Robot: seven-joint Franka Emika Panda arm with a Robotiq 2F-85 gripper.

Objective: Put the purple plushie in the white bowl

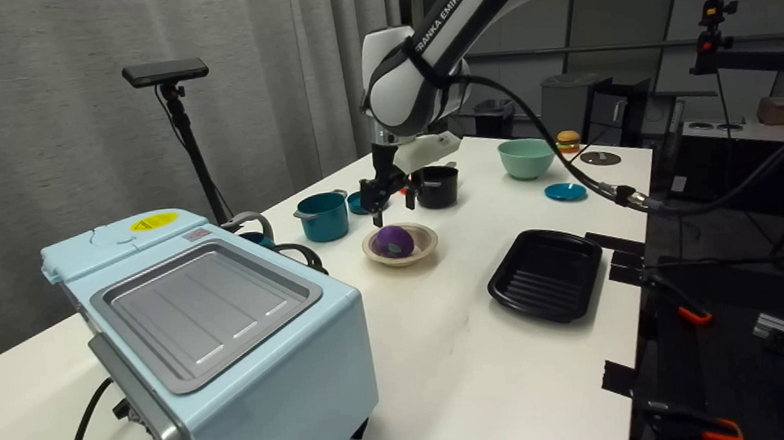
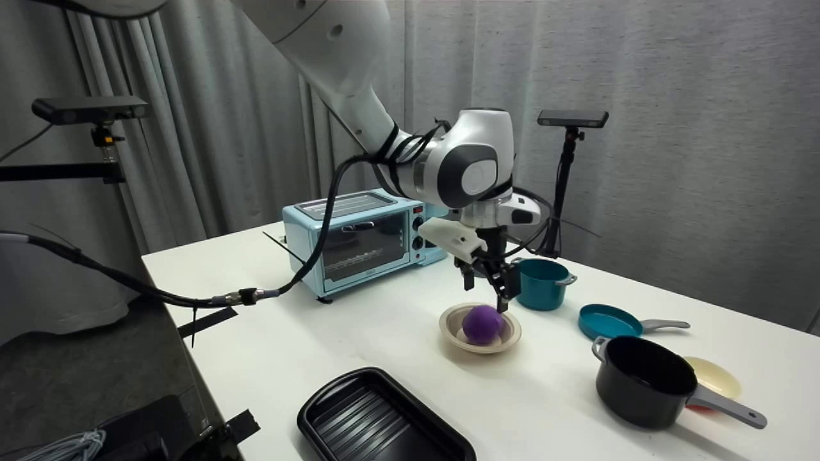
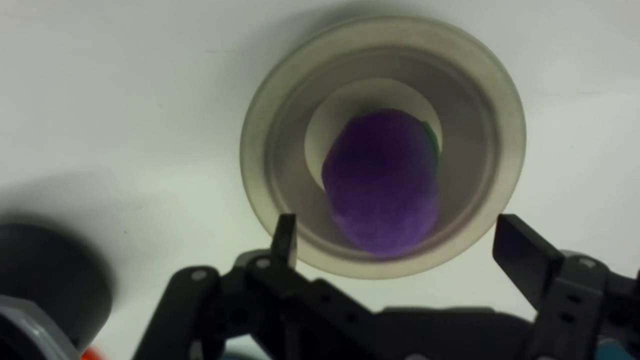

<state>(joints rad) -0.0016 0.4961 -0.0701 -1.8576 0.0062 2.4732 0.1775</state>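
Only an exterior view shows the glass oven door (image 2: 368, 248). Rightward, the white bowl (image 2: 452, 328) holds the purple plushie (image 2: 482, 324), the gripper (image 2: 485, 296) spread wide above them; farther right stand a teal pot (image 2: 543, 294) and a black pot (image 2: 637, 392).

A rounded, soft, dark purple plushie (image 3: 382, 182) with a small green patch (image 3: 431, 140) on its side lies off-centre inside the shallow, round, cream-white bowl (image 3: 256, 150) on the white table (image 3: 125, 100). The black, jointed fingers (image 3: 525, 257) stand wide apart, clear of the plushie. A blurred, round, black pot (image 3: 55, 280) shows partly at lower left.
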